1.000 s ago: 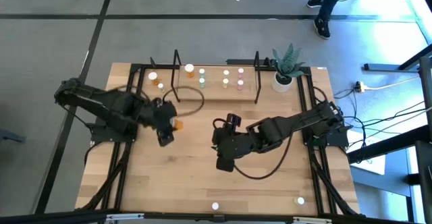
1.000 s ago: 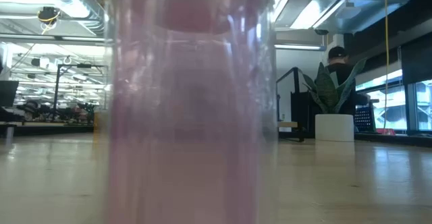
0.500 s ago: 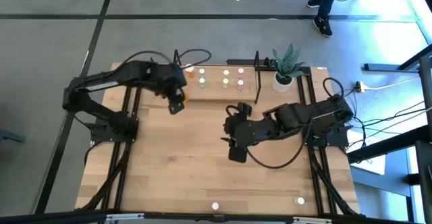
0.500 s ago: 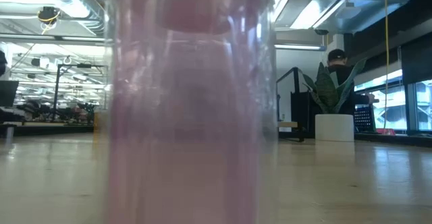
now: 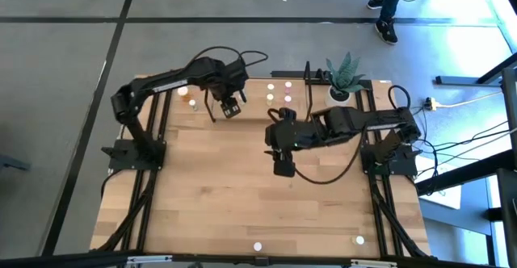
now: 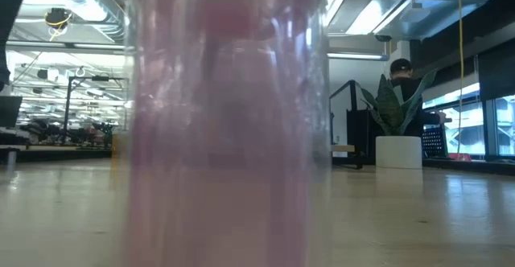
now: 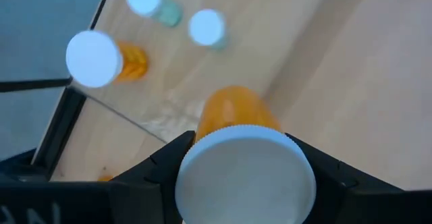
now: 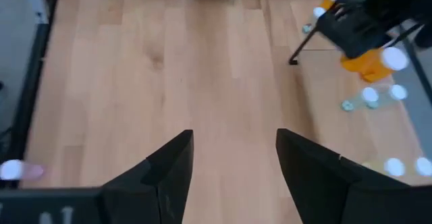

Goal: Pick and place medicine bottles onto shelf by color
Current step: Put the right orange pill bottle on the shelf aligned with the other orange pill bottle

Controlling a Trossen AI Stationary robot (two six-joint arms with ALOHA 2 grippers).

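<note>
My left gripper (image 5: 230, 105) hangs over the left part of the shelf (image 5: 257, 93) at the table's far edge, shut on an orange medicine bottle (image 7: 236, 113) with a white cap. On the board below stand another orange bottle (image 7: 94, 59) and two green ones (image 7: 206, 27). More bottles (image 5: 279, 93) stand at the shelf's right end. My right gripper (image 5: 283, 161) hovers open over the middle of the table with nothing between its fingers (image 8: 165, 173). A pink bottle (image 6: 225, 138) stands at the near edge and fills the low view. My left gripper pinches the orange bottle between its two fingers at the sides of the white cap (image 7: 196, 173). The fingers come from above, pointing steeply down. The bottle hangs upright below them, cap toward the wrist, clear of the shelf board.
A potted plant (image 5: 343, 78) stands at the far right corner beside the shelf's black upright loop (image 5: 307, 90). Two more bottles (image 5: 359, 240) stand at the near edge. Bare wood (image 5: 226, 195) lies between them and the shelf.
My left gripper has swung from the table's left middle toward the far edge and to the right, carrying the orange bottle to above the shelf, and has sunk a little. My right gripper has drifted toward the far edge and risen slightly, staying open.
</note>
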